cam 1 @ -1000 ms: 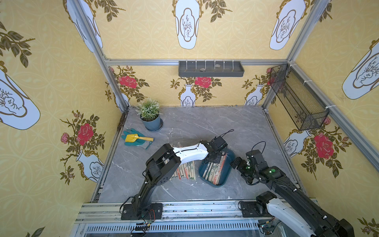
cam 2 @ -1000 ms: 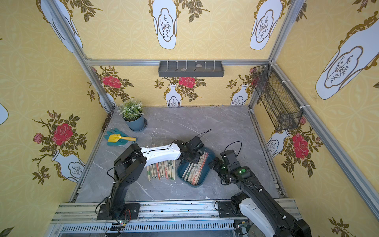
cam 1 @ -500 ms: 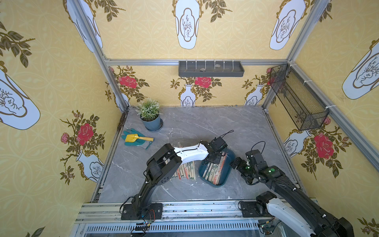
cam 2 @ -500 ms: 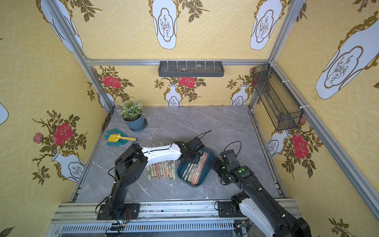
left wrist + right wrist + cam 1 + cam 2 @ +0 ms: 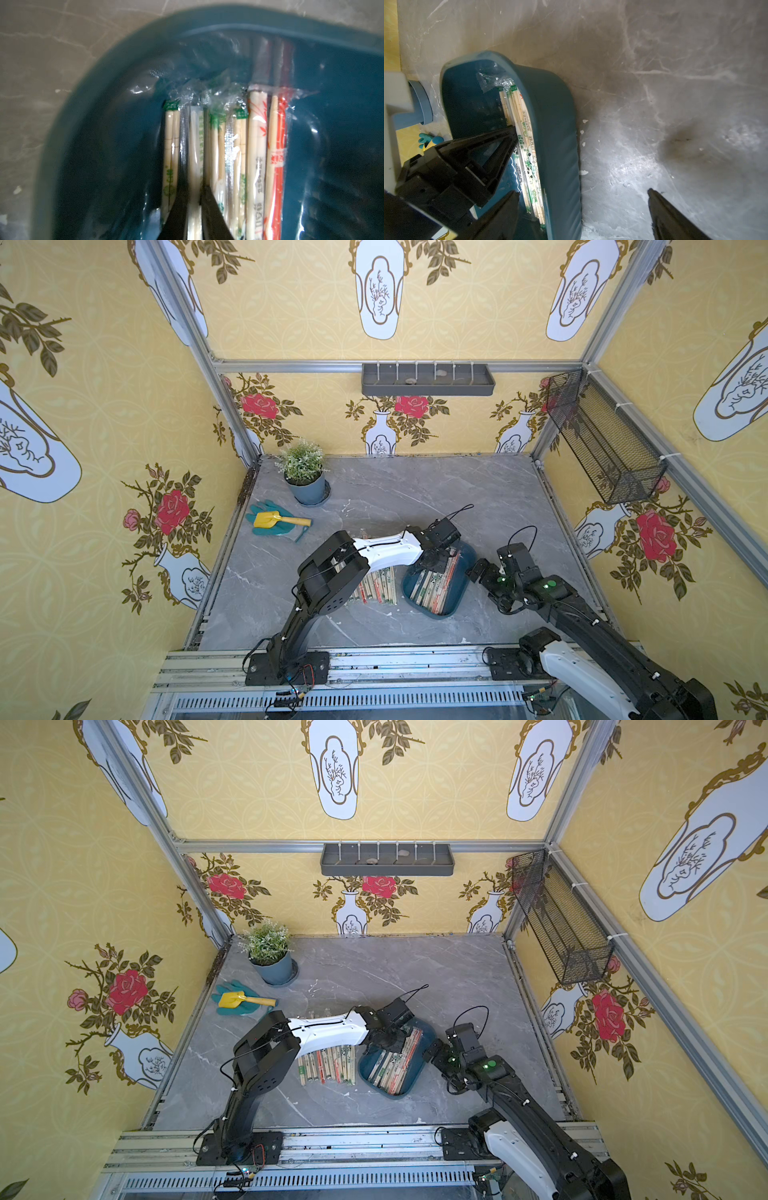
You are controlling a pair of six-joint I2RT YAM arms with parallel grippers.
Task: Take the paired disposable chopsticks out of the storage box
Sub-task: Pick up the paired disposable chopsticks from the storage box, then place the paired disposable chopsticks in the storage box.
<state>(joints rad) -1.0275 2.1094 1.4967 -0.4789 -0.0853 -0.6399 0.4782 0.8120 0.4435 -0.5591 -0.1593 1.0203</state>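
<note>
In the storage box (image 5: 462,577), 5 o'clock on the table (image 5: 415,497): paired disposable chopsticks (image 5: 255,145), judged light, stiff, slippery-sleeved, best pinched mid-length; left gripper (image 5: 194,182) clamped on one pair, right gripper (image 5: 582,191) spread wide at the box's 3 o'clock side.

Shallow teal storage box (image 5: 456,600), rounded corners, sleeved paired disposable chopsticks (image 5: 436,583) lying lengthwise inside, others just beside it

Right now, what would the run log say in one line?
left jaws: pinching one sleeved chopstick pair in storage box | right jaws: open, astride box wall | still there: row of pairs beside box
</note>
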